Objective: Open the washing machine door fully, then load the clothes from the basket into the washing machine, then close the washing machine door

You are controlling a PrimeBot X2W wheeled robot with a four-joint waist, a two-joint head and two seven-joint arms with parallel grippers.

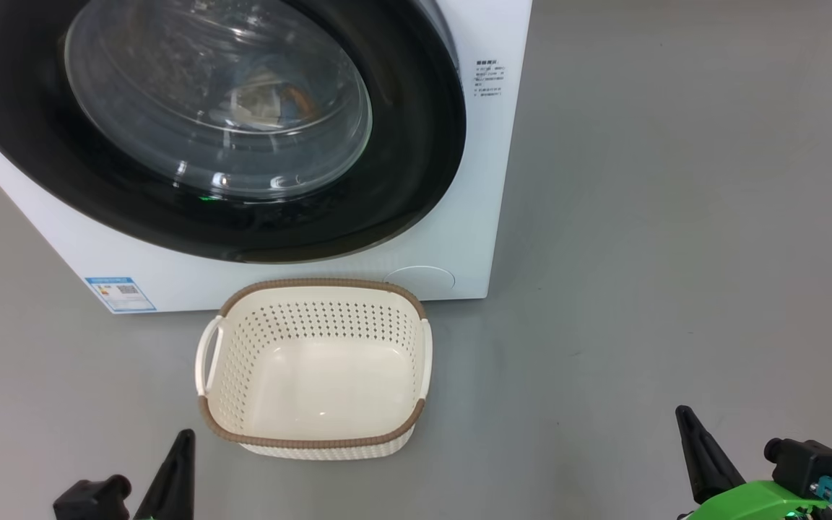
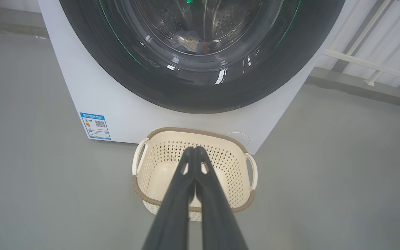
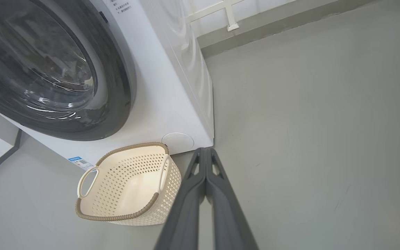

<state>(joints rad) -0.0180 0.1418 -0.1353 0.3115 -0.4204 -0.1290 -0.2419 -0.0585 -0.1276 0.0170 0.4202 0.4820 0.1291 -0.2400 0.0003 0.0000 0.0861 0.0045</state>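
Note:
The washing machine [image 1: 459, 238] stands straight ahead with its door [image 1: 416, 144] closed, the black rim flat against the white front. Behind the glass window [image 1: 170, 87], a bit of blue, white and orange clothes [image 1: 271, 101] lies in the drum. The basket [image 1: 322, 283] sits on the floor against the washer's base, and nothing is in it. My left gripper [image 2: 194, 149] is shut with nothing in it, hovering before the basket [image 2: 193, 130]. My right gripper [image 3: 206, 150] is shut on nothing as well, to the right of the basket [image 3: 130, 187].
Grey floor stretches wide to the right of the washer. A blue label [image 1: 120, 292] and a round white cap [image 1: 419, 278] mark the washer's lower front. A white railing [image 2: 366, 66] and a wall stand behind the machine.

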